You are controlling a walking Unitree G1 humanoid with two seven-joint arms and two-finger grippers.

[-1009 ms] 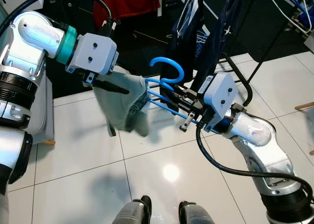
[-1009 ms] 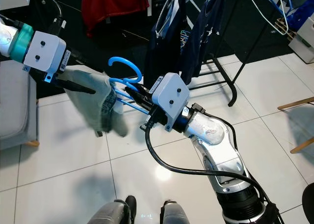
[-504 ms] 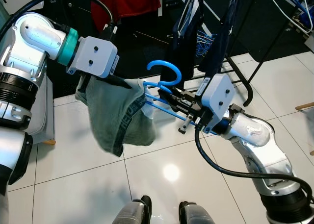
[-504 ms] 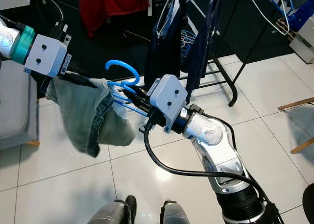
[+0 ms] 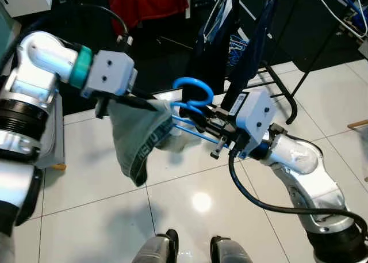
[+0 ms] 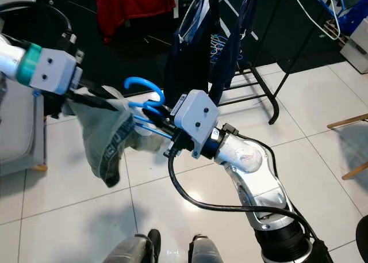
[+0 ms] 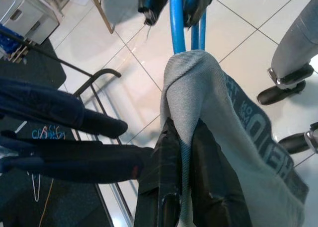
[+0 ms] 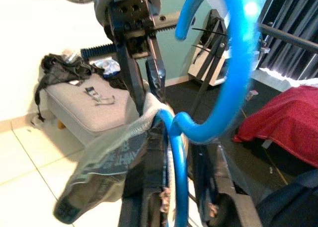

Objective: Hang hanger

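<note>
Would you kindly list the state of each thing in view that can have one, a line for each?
blue hanger: held off the floor in the right gripper, hook up, not hung.
grey garment: pinched at one edge, draped over the hanger's end, the rest hanging loose.
left gripper: shut on the garment.
right gripper: shut on the hanger.
dark clothes: hanging on the black rack.

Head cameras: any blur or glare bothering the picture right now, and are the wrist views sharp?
Left eye view: left arm smeared, a lamp glare spot on the floor tiles. Left wrist view: sharp on the grey garment pinched by the left gripper. Right wrist view: blue hanger close, soft, with bright highlights.
</note>
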